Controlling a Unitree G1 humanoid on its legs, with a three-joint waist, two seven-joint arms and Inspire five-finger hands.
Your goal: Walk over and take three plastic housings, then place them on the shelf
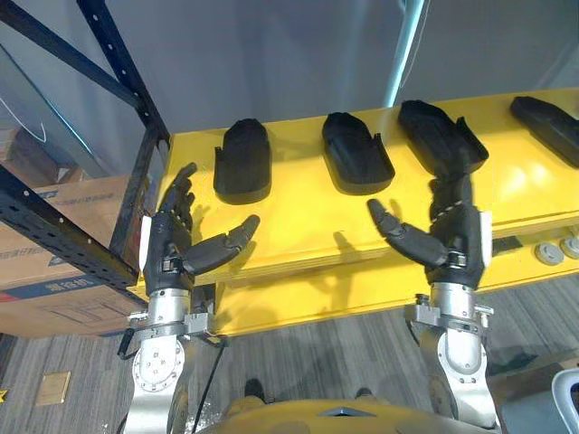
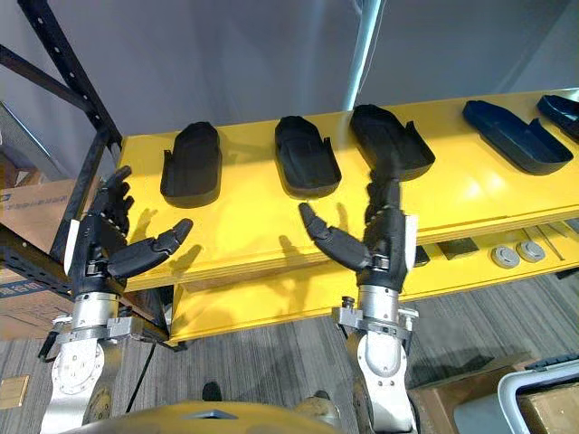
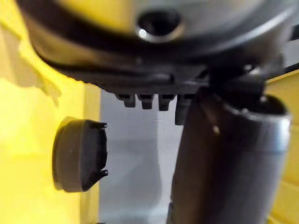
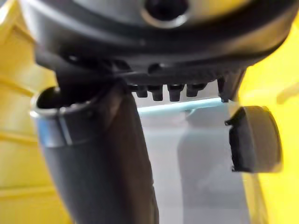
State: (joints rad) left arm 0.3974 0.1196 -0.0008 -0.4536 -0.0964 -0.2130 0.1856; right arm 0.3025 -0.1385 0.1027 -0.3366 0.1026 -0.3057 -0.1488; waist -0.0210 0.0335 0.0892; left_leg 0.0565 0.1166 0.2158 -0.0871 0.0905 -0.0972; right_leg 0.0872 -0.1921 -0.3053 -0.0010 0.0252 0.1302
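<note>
Several black plastic housings lie in a row on the yellow shelf (image 1: 298,226): a left one (image 1: 242,161), a middle one (image 1: 356,152), a third (image 1: 441,136) and another at the far right (image 1: 547,127). My left hand (image 1: 172,240) is held open at the shelf's front left corner, thumb spread, just short of the left housing (image 3: 77,155). Further right, my right hand (image 1: 452,235) is open too; its straight fingers reach up to the near end of the third housing (image 4: 254,140). Neither hand holds anything.
A black rack upright (image 1: 127,99) stands at the shelf's left end, with cardboard boxes (image 1: 54,262) behind it. A lower yellow shelf carries round metal parts (image 1: 547,253). A white bin (image 2: 534,398) sits on the floor at the lower right.
</note>
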